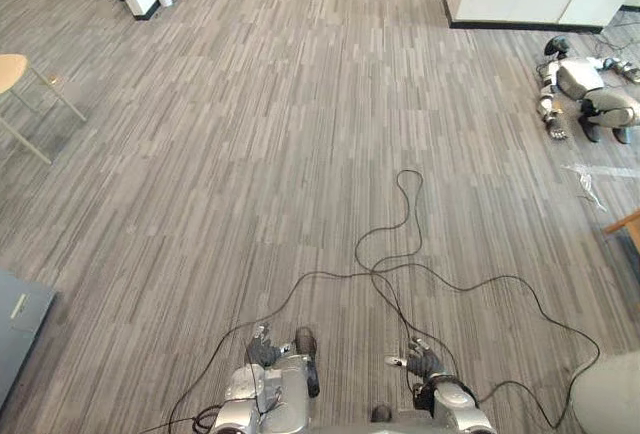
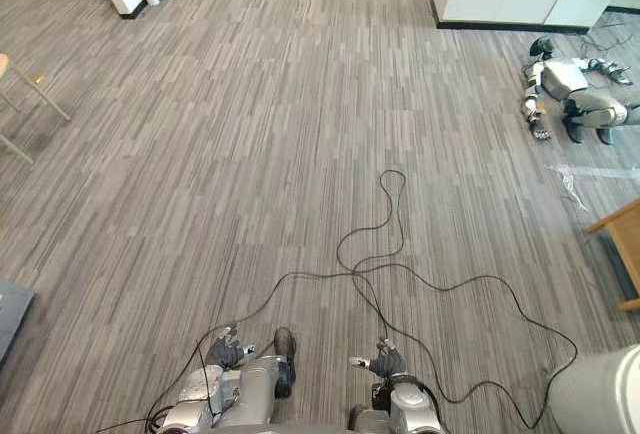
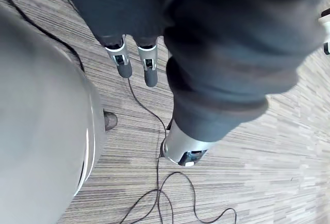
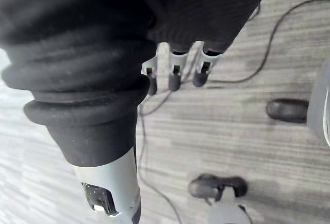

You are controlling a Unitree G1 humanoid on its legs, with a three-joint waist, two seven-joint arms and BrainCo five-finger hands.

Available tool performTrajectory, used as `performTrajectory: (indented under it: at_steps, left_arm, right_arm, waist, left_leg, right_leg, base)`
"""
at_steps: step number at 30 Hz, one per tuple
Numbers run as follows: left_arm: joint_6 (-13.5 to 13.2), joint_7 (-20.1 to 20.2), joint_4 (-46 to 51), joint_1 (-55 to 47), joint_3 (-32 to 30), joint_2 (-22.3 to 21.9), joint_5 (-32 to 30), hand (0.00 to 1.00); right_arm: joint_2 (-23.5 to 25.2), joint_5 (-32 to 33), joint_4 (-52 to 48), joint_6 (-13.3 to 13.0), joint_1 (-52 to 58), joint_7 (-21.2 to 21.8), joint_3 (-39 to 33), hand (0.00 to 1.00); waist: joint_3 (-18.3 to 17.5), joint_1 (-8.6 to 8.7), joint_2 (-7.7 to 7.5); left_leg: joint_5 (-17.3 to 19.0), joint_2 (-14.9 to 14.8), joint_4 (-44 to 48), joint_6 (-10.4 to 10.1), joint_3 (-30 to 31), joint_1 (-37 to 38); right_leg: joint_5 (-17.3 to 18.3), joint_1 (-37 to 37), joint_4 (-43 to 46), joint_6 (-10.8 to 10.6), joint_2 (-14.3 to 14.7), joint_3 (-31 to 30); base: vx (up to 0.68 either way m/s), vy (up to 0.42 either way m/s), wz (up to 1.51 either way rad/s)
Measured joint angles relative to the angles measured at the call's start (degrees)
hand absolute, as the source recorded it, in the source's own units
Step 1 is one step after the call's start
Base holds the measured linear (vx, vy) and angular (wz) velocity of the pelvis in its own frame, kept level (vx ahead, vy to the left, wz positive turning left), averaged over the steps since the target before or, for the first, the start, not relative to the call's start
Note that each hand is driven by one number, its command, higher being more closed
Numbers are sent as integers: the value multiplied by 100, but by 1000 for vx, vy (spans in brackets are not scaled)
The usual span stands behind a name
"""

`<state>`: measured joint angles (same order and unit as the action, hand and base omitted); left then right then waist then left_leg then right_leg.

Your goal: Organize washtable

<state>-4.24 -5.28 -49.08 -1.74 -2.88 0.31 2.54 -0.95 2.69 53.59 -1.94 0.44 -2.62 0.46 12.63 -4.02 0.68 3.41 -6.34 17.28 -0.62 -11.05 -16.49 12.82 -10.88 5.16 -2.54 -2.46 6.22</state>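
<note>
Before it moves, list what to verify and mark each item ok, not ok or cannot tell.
1. Head aimed at the work: not ok, it faces floor.
2. Free left hand: ok, fingers straight, holding nothing.
3. Free right hand: ok, fingers straight, holding nothing.
4. Way ahead: probably ok; second robot lies far right, stool stands far left, both off the middle.
5. Hands raised to reach: not ok, both hang low, pointing down.
</note>
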Motion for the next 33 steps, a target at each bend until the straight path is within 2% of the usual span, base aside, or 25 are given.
performTrajectory:
  at_steps: [1,2,3,5,6,8,10,12,13,15,16,18,19,20,21,22,23,24,25,26,27,28,29,30,33]
  left_arm:
    - [-5,0,7,4,-1,9,-2,0]
    - [4,-1,-43,11,9,112,-19,0]
    - [11,-2,-96,40,19,122,-54,0]
    - [62,3,-214,67,228,261,-108,0]
    - [92,4,-257,71,272,286,-114,0]
    - [137,-4,-387,37,334,329,-119,0]
    - [154,-8,-431,19,343,339,-124,0]
    - [160,-4,-487,15,422,338,-157,0]
    - [160,4,-490,31,539,333,-225,0]
    - [157,23,-489,42,701,328,-325,0]
    - [153,25,-487,27,731,331,-331,0]
    - [154,30,-491,-27,779,313,-343,0]
    - [146,29,-487,-63,768,270,-346,0]
    - [143,27,-474,-85,749,266,-346,0]
    - [142,27,-428,-93,699,219,-350,0]
    - [151,35,-421,-81,571,103,-363,0]
    - [159,33,-414,-91,388,-33,-375,0]
    - [159,36,-372,-99,316,-80,-384,0]
    - [157,32,-307,-94,274,-94,-398,0]
    - [155,32,-199,-80,277,-99,-440,0]
    - [149,34,-110,-75,274,-98,-447,0]
    - [135,34,34,-77,279,-116,-445,0]
    - [123,34,75,-78,279,-127,-445,0]
    - [111,35,172,-70,282,-119,-443,0]
    - [95,34,180,-77,293,-128,-438,0]
  right_arm:
    - [19,-9,63,2,3,2,3,0]
    - [73,-48,151,1,18,11,4,0]
    - [90,-68,147,-2,27,13,4,0]
    - [82,-141,91,-13,103,44,4,0]
    - [85,-157,88,-11,103,54,1,0]
    - [71,-224,46,-32,82,61,23,0]
    - [56,-237,13,-50,18,69,111,0]
    - [43,-243,-5,-82,-46,73,112,0]
    - [16,-239,-14,-104,-64,77,105,0]
    - [14,-234,16,-93,-115,95,64,0]
    - [24,-236,17,-88,-118,115,36,0]
    - [17,-240,8,-82,-116,140,-50,0]
    - [-13,-265,0,-76,-135,155,-100,0]
    - [-5,-276,-11,-70,-122,160,-123,0]
    - [-10,-282,-105,-52,-102,164,-181,0]
    - [-34,-280,-201,-33,-96,159,-173,0]
    - [-96,-278,-310,-4,-53,157,-148,0]
    - [-103,-277,-340,5,-33,155,-142,0]
    - [-83,-258,-341,20,0,142,-144,0]
    - [8,-243,-340,49,31,131,-143,0]
    - [85,-229,-337,62,64,131,-143,0]
    - [193,-192,-334,63,105,131,-134,0]
    - [225,-169,-336,65,101,131,-121,0]
    - [238,-139,-337,64,89,131,-120,0]
    - [199,-110,-249,54,129,126,-114,0]
  waist:
    - [-57,-19,-126]
    - [-149,3,-327]
    - [-155,13,-341]
    - [-124,45,-423]
    - [-120,73,-428]
    - [-45,102,-322]
    - [-38,243,-311]
    - [-31,344,-306]
    - [-21,350,-307]
    - [36,405,-389]
    - [46,427,-422]
    - [32,556,-431]
    - [-35,545,-295]
    - [-84,539,-280]
    - [-92,535,-201]
    - [-73,539,26]
    - [-22,541,210]
    - [0,503,258]
    - [4,473,288]
    - [20,434,212]
    - [19,414,125]
    - [2,285,1]
    - [12,258,-14]
    - [35,189,-51]
    - [80,159,2]
  left_leg:
    - [42,97,128,82,-36,-27]
    - [302,321,236,238,-85,-18]
    - [393,375,270,296,-101,36]
    - [640,689,182,386,-54,626]
    - [734,756,145,423,-13,823]
    - [893,882,-195,494,73,1659]
    - [893,900,-563,496,256,2151]
    - [892,883,-881,494,416,2497]
    - [917,881,-1080,449,506,2716]
    - [1063,905,-1354,207,656,3142]
    - [1140,919,-1366,97,660,3251]
    - [1473,881,-1317,-13,884,3550]
    - [1498,712,-1161,-56,996,3592]
    - [1497,653,-874,-57,1025,3468]
    - [1496,510,-6,-59,1020,3177]
    - [1368,267,1195,-253,911,2730]
    - [720,22,2524,-466,828,2257]
    - [412,-98,3179,-510,780,2023]
    - [552,-278,3919,-450,704,1693]
    - [787,-342,4320,-385,584,1326]
    - [936,-349,4324,-279,496,1090]
    - [1229,-349,3808,-149,236,776]
    - [1314,-341,3496,-123,205,609]
    - [1337,-247,2748,-80,243,353]
    - [958,-126,426,-360,570,245]
  right_leg:
    - [104,7,76,-70,-124,-43]
    - [245,163,540,-251,-351,-130]
    - [266,343,995,-288,-428,-179]
    - [86,1097,3339,-600,-779,-335]
    - [99,1211,3812,-592,-826,-316]
    - [342,1646,4623,-373,-857,-9]
    - [513,2091,4327,-205,-726,414]
    - [472,2544,3427,-162,-449,540]
    - [212,2754,2526,-117,-292,536]
    - [-820,2823,724,-3,-89,548]
    - [-977,2836,545,53,-96,546]
    - [-1501,2848,738,538,-45,460]
    - [-1601,2976,1081,608,60,496]
    - [-1669,2991,1159,705,82,540]
    - [-1801,2845,1170,802,178,652]
    - [-1640,2580,1098,808,444,669]
    - [-1486,2198,917,877,683,569]
    - [-1435,1976,788,928,771,491]
    - [-1360,1672,640,1001,872,393]
    - [-1273,1332,483,1031,891,287]
    - [-1252,1088,337,1057,866,204]
    - [-1250,747,89,1056,794,-47]
    - [-1245,623,11,1053,774,-155]
    - [-1144,438,-111,921,656,-368]
    - [-742,136,-135,708,470,-675]
  base:
    - [605,376,-49]
    - [404,226,-24]
    - [495,299,-10]
    - [478,319,15]
    - [499,270,29]
    - [488,214,31]
    - [456,144,47]
    - [525,96,50]
    - [596,48,44]
    - [595,4,65]
    - [511,-49,87]
    - [498,-80,77]
    - [476,-99,39]
    - [584,-152,19]
    - [597,-139,-12]
    - [720,-160,-35]
    - [616,-95,-47]
    - [609,-59,-47]
    - [581,-18,-38]
    - [564,-22,-36]
    - [607,-21,-55]
    - [466,0,-60]
    - [520,67,-83]
    - [314,100,-71]
    - [353,224,-55]
